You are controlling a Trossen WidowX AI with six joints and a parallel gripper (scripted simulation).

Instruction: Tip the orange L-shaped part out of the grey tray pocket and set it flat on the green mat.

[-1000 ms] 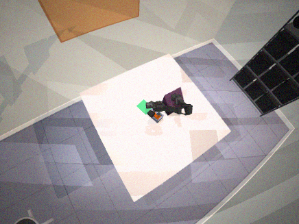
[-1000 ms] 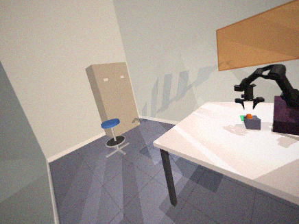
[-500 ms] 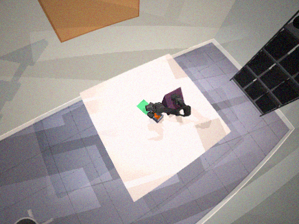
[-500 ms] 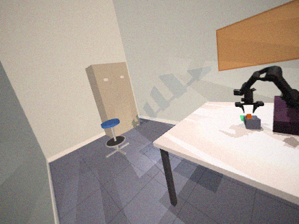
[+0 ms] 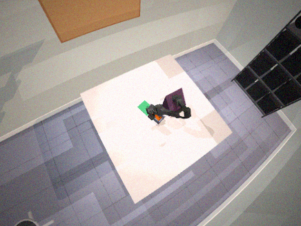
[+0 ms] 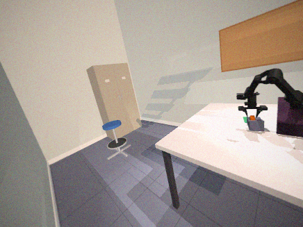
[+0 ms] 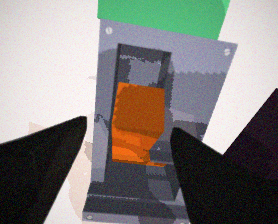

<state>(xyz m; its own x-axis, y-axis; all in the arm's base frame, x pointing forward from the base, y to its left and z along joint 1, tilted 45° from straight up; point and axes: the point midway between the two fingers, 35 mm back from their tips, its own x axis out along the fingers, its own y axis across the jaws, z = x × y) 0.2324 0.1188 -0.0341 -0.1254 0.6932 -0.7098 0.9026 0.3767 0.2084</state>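
The orange L-shaped part (image 5: 158,117) (image 6: 252,118) (image 7: 140,107) is tilted in the pocket of the grey tray (image 6: 256,124) (image 7: 200,75). Its end toward the mat stands raised above the tray top; its L-shaped end is low in the pocket. My gripper (image 6: 252,116) (image 7: 130,128) points down over the tray and is open, with one finger to each side of the part in the wrist view and a gap on both sides. The green mat (image 5: 143,106) (image 6: 245,119) (image 7: 160,12) lies beside the tray, past the raised end. In the top view the arm partly hides the tray.
A dark purple block (image 5: 169,102) (image 6: 284,117) stands on the table (image 5: 121,129) (image 6: 215,140) by the arm's base. It also shows at the right edge of the wrist view (image 7: 260,145). A blue stool (image 6: 112,125) and a cabinet (image 6: 115,98) stand away from the table.
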